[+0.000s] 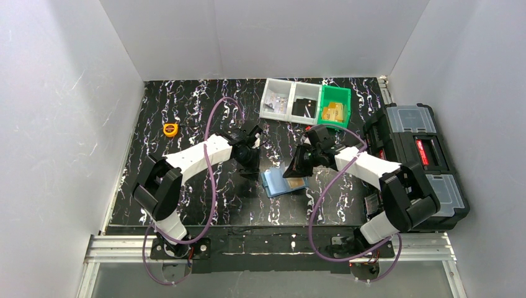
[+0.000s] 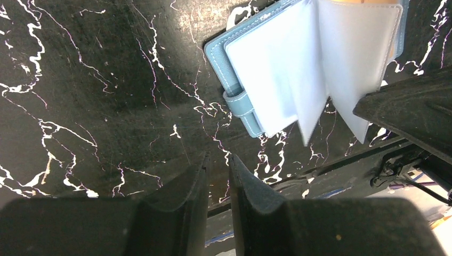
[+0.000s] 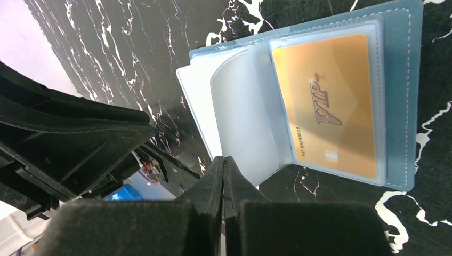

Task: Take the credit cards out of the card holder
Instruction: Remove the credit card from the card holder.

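Note:
The dusty-blue card holder (image 1: 278, 184) lies open on the black marble table between my two grippers. In the right wrist view its cover (image 3: 402, 80) shows a gold "VIP" card (image 3: 328, 106) inside a clear sleeve, and another clear sleeve (image 3: 245, 117) stands lifted. My right gripper (image 3: 224, 160) is shut, with its tips at that sleeve's lower edge; I cannot tell if the sleeve is pinched. In the top view it (image 1: 296, 169) hangs over the holder's far edge. My left gripper (image 2: 218, 160) is empty, its jaws a narrow gap apart, over bare table beside the holder (image 2: 216, 50). In the top view it (image 1: 249, 166) is left of the holder.
Two clear bins (image 1: 289, 99) and a green bin (image 1: 334, 107) with gold cards stand at the back. A black toolbox (image 1: 419, 155) sits at the right edge. An orange tape measure (image 1: 170, 129) lies at the back left. White walls enclose the table.

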